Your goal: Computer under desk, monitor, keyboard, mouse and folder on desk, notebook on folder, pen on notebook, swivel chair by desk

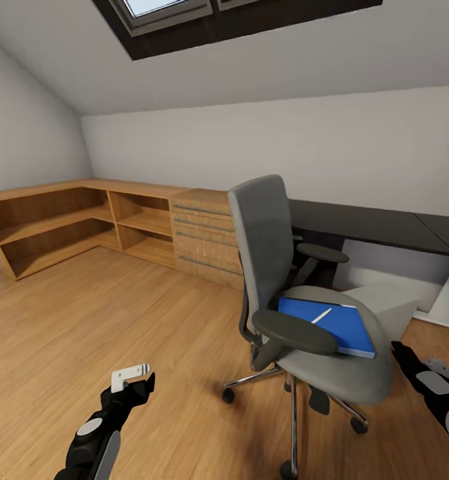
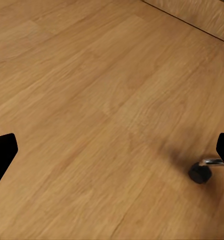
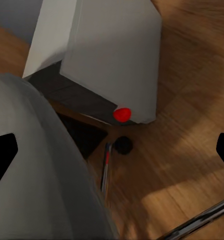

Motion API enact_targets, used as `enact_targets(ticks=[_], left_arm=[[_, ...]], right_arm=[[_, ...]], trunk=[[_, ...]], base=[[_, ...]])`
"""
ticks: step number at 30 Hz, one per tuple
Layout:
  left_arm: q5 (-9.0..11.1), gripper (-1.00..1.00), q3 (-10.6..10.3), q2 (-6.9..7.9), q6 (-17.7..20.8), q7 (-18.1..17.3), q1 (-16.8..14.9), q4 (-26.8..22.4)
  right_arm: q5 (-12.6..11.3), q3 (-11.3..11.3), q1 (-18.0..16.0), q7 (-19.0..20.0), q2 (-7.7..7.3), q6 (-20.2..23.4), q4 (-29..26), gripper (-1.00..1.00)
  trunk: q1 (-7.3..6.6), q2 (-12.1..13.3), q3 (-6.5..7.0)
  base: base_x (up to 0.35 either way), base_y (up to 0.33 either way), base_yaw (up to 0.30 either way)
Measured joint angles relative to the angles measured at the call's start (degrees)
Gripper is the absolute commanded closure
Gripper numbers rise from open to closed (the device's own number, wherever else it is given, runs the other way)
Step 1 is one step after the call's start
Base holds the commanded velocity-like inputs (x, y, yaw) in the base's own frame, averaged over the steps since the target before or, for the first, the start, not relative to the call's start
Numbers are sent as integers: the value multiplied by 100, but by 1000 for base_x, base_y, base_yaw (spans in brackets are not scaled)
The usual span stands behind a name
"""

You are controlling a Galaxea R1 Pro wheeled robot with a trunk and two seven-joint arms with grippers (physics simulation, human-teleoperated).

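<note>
Room: attic bedroom, sloped ceiling w/ skylight [image 1: 164,12], wood floor [image 1: 84,313]; low open wooden shelving [image 1: 64,227] and a drawer unit [image 1: 204,237] along the far wall.
Desk: dark top [image 1: 377,223] against the wall behind the chair. What stands on it I can't tell from here.
Swivel chair: grey, on castors [image 1: 304,300], turned side-on to me and standing out from the desk, so it isn't parked yet.
Folder: blue [image 1: 341,327], flat on the chair seat, near the front edge. Needs to go to the desk.
Pen: thin white stick [image 1: 321,315] lying across the folder; a pen, I judge. Would roll off if the folder tips.
Computer: pale tower case [image 3: 112,55] w/ red button, seen by my right wrist cam past the seat edge; standing on the floor by the desk, prob. under it already.
By the computer on floor: chrome leg of the swivel chair w/ red reflection and its black castor.
Left gripper: [image 1: 132,379] low over bare floor, well apart from the chair; fingers spread, nothing between them. A chair castor [image 2: 199,172] sits ahead of it.
Right gripper: [image 3: 112,150] beside the seat, fingers apart, empty; nearest to the folder, so likely the arm for that pickup.
Step judged: approach to chair; nothing grasped so far.
</note>
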Motion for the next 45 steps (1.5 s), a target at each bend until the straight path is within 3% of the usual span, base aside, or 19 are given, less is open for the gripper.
enact_targets(ticks=[24,41,45], left_arm=[[-20,-100,-23,-4,-3,-17,0,104],[-21,-100,-26,-10,-3,-25,0,109],[-19,-100,-153,-10,-3,-19,0,118]], right_arm=[[1,0,2,628,-4,29,13,-100],[-41,43,5,1045,-5,425,246,-100],[-41,42,6,1049,0,439,248,-100]], trunk=[[44,-82,-36],[44,-82,-36],[45,-82,-36]], base=[[0,0,0],[0,0,0],[0,0,72]])
